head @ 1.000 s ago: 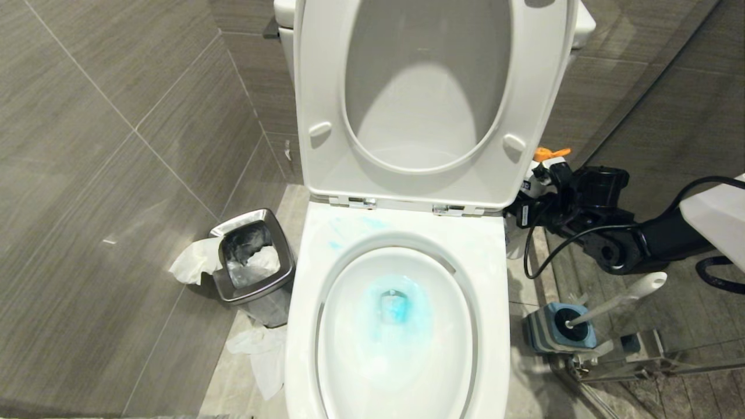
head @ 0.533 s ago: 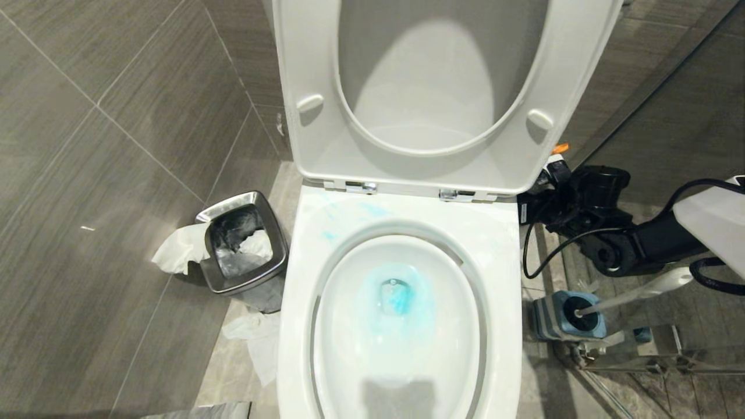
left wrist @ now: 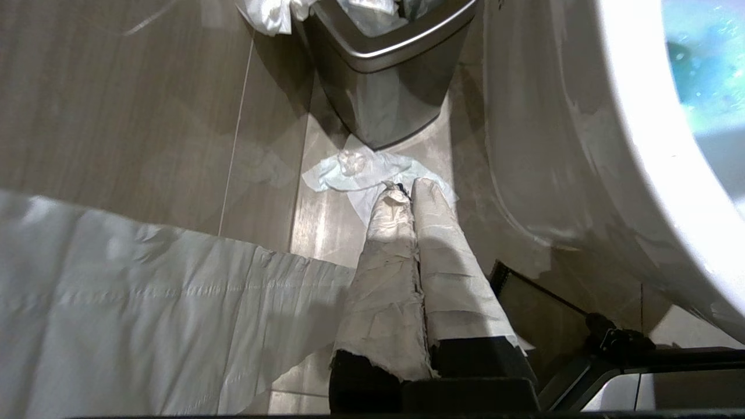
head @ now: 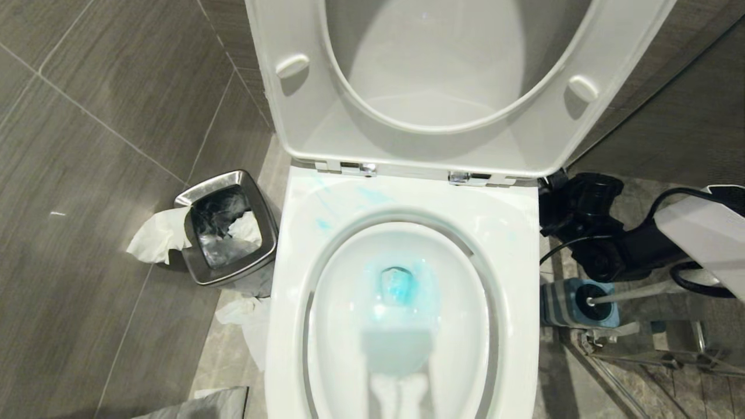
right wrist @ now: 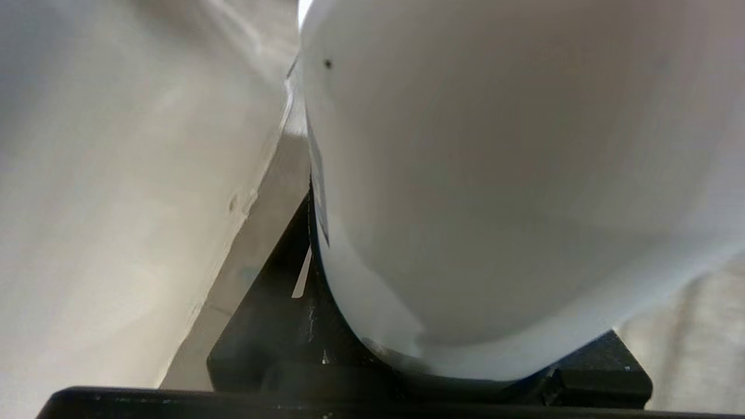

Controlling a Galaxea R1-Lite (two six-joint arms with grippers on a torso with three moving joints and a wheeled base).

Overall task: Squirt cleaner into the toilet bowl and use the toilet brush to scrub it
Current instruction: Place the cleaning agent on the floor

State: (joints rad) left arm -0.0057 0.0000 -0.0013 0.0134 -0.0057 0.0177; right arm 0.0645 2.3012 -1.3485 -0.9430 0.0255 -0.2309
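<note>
From the head view, the glossy white ceramic toilet bowl point(head: 401, 302) fills the centre, turquoise-blue cleaner point(head: 398, 288) tinting its water; lower right, the white-handled toilet brush point(head: 628, 295) stands in its blue-and-grey holder point(head: 579, 304). In the left wrist view, the left tool point(left wrist: 405, 192), pinched together, hangs mid-frame over floor tissue. In the right wrist view, the right tool grips a smooth white container point(right wrist: 512, 192).

One toilet bowl point(head: 401, 233), one steel bin point(head: 224, 227), one toilet brush point(head: 628, 294) in one blue holder point(head: 576, 305), two tissue wads point(head: 157, 235) on the floor point(head: 105, 291).
</note>
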